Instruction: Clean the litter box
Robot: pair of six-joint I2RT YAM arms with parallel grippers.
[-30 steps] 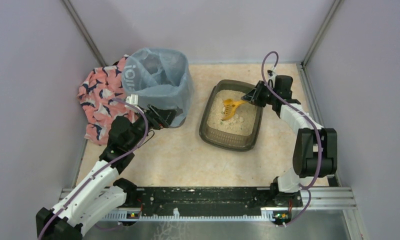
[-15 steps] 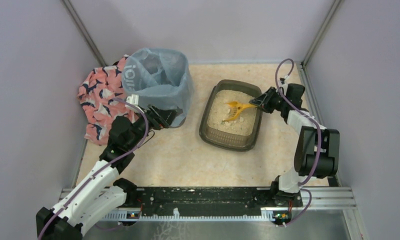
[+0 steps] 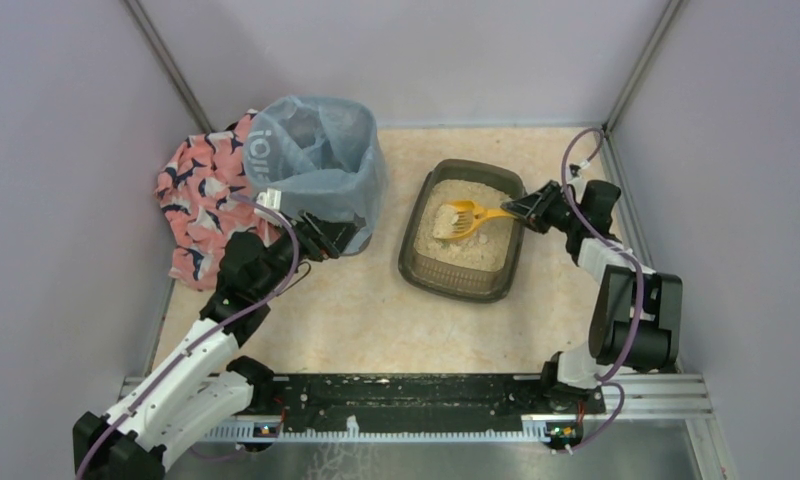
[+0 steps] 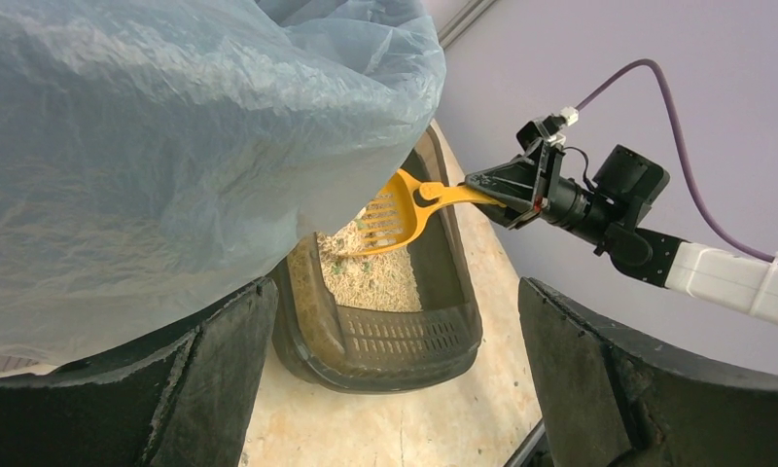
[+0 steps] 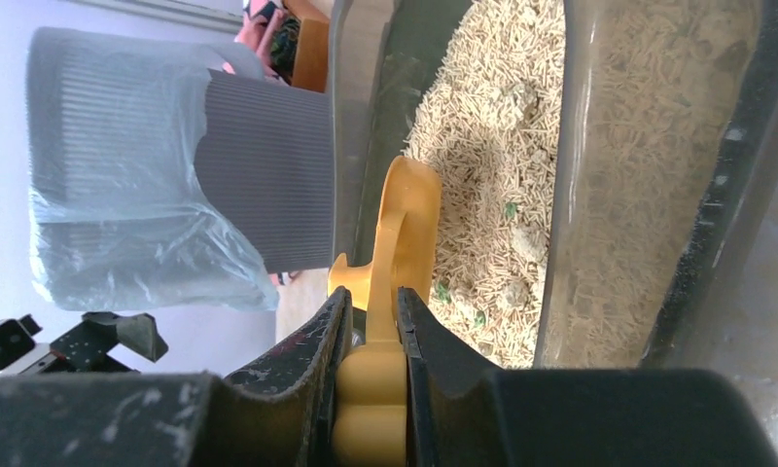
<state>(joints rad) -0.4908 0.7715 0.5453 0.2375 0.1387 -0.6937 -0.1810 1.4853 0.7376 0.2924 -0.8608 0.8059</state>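
The litter box (image 3: 457,278) is a shallow dark tray of beige litter right of centre; it also shows in the left wrist view (image 4: 385,341) and the right wrist view (image 5: 648,175). My right gripper (image 3: 521,208) is shut on the handle of a yellow slotted scoop (image 3: 454,218), whose head, carrying litter, is over the litter in the box. The scoop also shows in the left wrist view (image 4: 395,209) and the right wrist view (image 5: 395,243). My left gripper (image 3: 334,238) is open and empty, beside the bin's near right side.
A tall bin lined with a light blue bag (image 3: 316,165) stands left of the box. A pink patterned cloth (image 3: 196,195) lies left of the bin at the left wall. Bare table lies between the box and the arm bases.
My right arm has drawn back to the right. The scoop head has gone from tilted down in the litter to nearly level, with litter on it. The left arm has stayed still.
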